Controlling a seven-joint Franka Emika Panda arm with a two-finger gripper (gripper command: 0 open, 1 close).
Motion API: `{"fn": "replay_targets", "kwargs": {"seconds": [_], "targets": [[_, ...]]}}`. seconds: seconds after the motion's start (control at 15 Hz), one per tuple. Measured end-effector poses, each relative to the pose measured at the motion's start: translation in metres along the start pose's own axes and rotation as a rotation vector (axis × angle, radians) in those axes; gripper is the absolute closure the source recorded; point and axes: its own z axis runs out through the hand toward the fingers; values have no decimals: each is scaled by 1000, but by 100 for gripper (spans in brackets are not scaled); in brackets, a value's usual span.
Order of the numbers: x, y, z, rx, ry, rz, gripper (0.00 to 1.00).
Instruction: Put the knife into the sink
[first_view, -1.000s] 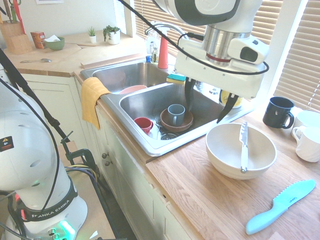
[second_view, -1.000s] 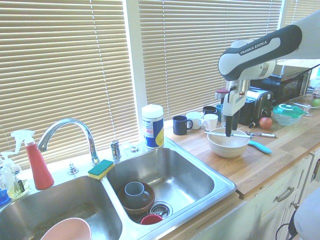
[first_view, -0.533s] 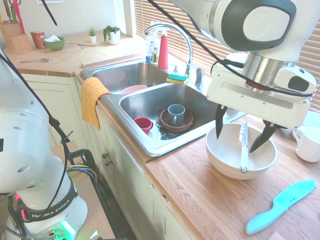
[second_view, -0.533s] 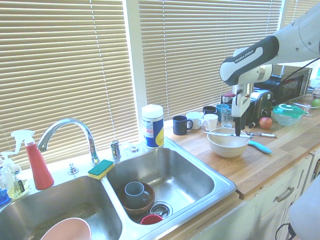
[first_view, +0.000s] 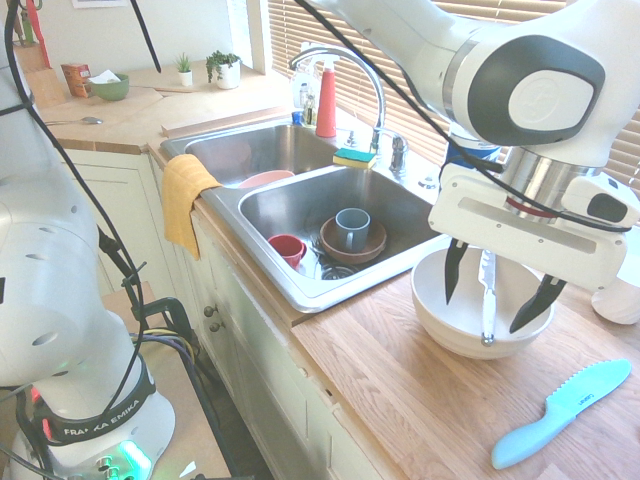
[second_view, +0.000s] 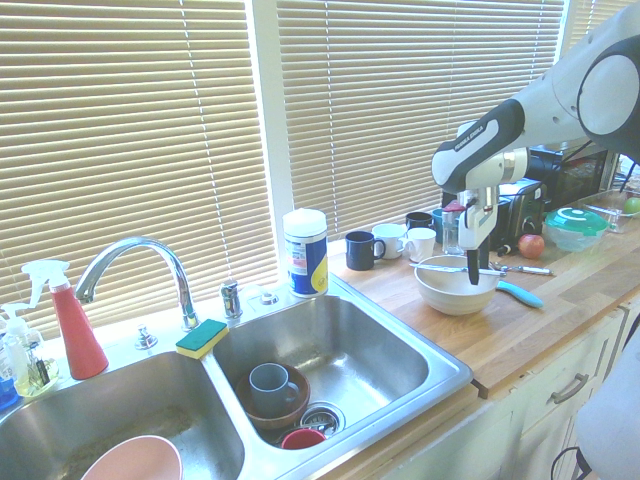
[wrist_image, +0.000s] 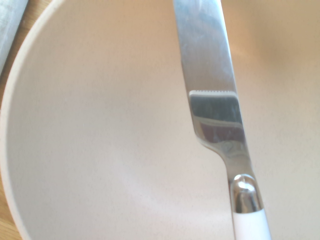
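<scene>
In the first exterior view, the knife (first_view: 488, 290) lies across the bowl (first_view: 440, 310), which stands on the bench (first_view: 360, 370) to the right of the sink (first_view: 300, 298). The plastic knife (first_view: 560, 412) lies on the bench before the bowl and to its right. In the sink's nearer basin, a mug (first_view: 352, 228) sits in a dish (first_view: 372, 250), with a cup (first_view: 286, 250) to the left. Another bowl (first_view: 266, 178) is in the farther basin. The sponge (first_view: 354, 158) rests behind the basins, beside the faucet (first_view: 379, 105). A towel (first_view: 188, 200) hangs over the sink's front edge.
</scene>
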Motion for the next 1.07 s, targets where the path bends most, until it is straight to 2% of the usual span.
{"fn": "replay_targets", "kwargs": {"seconds": [1.07], "targets": [[-4, -2, 10, 2, -22, 7, 100]]}}
